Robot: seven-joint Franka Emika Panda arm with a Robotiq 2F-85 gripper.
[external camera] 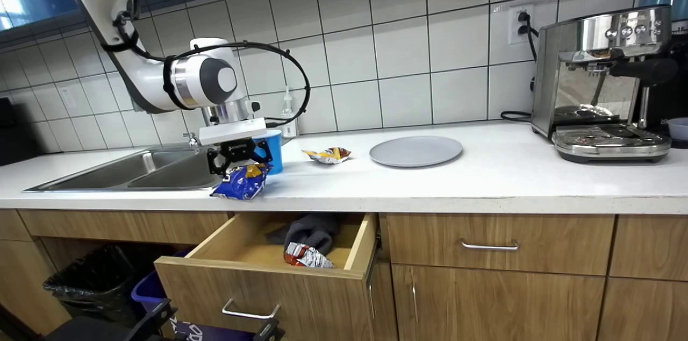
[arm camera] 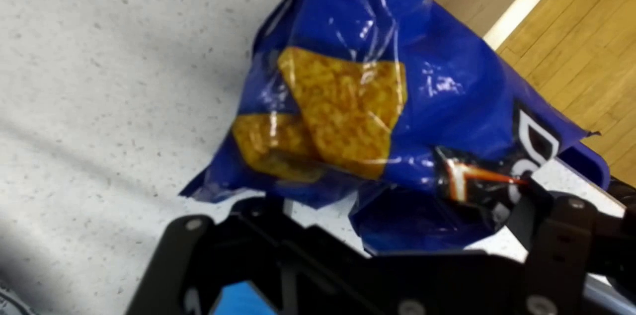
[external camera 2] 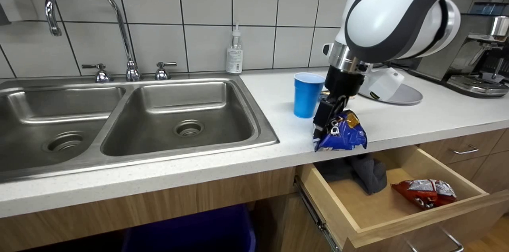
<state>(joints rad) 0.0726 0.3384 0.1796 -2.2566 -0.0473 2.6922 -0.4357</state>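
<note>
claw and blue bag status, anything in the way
Claw at blue bag, jaws apart, grip unclear. Both by counter edge, near open drawer. Possible obstacle: cup, close by.

Count by kind, 3 down to 1
Got 1 blue snack bag (external camera: 243, 183), 1 red snack bag (external camera 2: 424, 193), 1 yellow snack bag (external camera: 329, 156) = 3 bags; then 2 sink basins (external camera 2: 79, 103) (external camera 2: 187, 97), 2 drains (external camera 2: 65, 141) (external camera 2: 189, 128), 2 tap handles (external camera 2: 102, 74) (external camera 2: 162, 72); 1 black-lined bin (external camera: 91, 295) + 1 blue bin (external camera 2: 195, 232) = 2 bins; as singles, 1 arm (external camera: 142, 77), 1 gripper (external camera: 240, 164), 1 cup (external camera 2: 307, 99), 1 plate (external camera: 416, 151), 1 spout (external camera 2: 122, 23), 1 cloth (external camera 2: 370, 174), 1 pump bottle (external camera 2: 234, 56), 1 open drawer (external camera: 263, 290), 1 espresso machine (external camera: 588, 77).
</note>
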